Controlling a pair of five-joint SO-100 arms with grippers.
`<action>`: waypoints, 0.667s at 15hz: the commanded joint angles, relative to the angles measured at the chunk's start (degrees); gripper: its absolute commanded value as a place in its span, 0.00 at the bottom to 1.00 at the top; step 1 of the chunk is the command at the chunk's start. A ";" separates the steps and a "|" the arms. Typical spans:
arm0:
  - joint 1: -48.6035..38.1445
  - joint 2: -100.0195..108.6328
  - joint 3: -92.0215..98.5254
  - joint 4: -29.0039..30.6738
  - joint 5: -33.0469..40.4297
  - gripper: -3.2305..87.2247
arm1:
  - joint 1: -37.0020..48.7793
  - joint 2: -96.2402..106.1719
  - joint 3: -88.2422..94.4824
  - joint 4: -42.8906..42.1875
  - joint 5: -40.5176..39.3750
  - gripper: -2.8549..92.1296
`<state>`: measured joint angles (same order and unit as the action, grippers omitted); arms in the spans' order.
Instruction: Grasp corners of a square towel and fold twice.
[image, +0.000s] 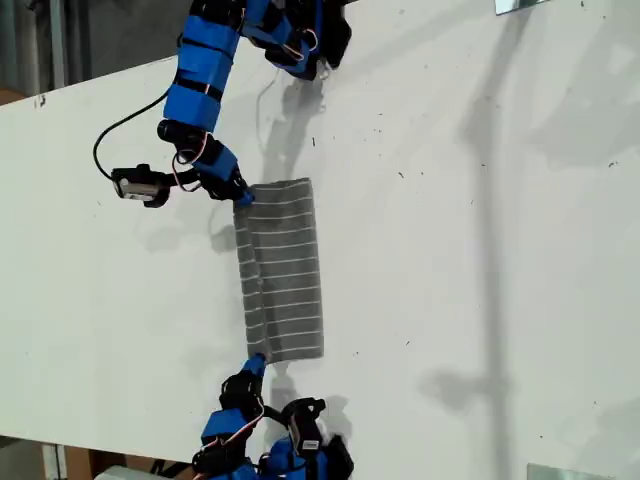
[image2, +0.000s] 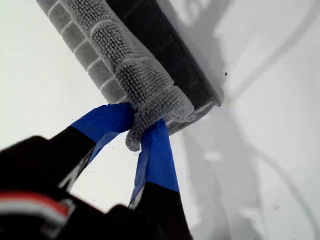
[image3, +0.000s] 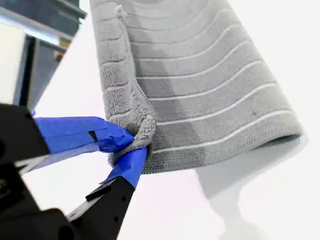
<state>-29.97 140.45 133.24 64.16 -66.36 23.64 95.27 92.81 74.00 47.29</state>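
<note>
The grey striped towel (image: 290, 270) lies as a long narrow band on the white table (image: 480, 260), doubled over, with its rounded fold toward the exterior view's right. My first gripper (image: 243, 198) is shut on the towel's far corner (image2: 136, 131), and its blue fingers (image2: 159, 160) pinch the bunched tip. The towel (image2: 115, 55) hangs down from that grip. My second gripper (image: 256, 362) is shut on the near corner (image3: 140, 131) at the exterior view's lower end. The towel (image3: 200, 85) spreads out beyond it, and the held edge is raised slightly.
The table's edge (image3: 60, 65) runs close beside the second gripper, with dark shelving past it. A black cable (image: 115, 135) loops off the first arm. Arm shadows (image: 490, 150) cross the table at the exterior view's right.
</note>
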 joint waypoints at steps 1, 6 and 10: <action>-7.12 -16.17 -10.20 -1.49 4.48 0.03 | 3.78 -3.69 -4.31 -0.70 -2.37 0.03; -12.92 -39.46 -28.48 2.55 10.02 0.03 | 10.63 -16.61 -10.63 -0.70 -6.86 0.03; -2.99 -29.53 -29.53 8.09 5.27 0.03 | 5.98 -12.30 -11.43 3.25 -6.42 0.03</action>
<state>-37.27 104.06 106.88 69.79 -59.15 32.26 76.38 84.64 75.76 40.87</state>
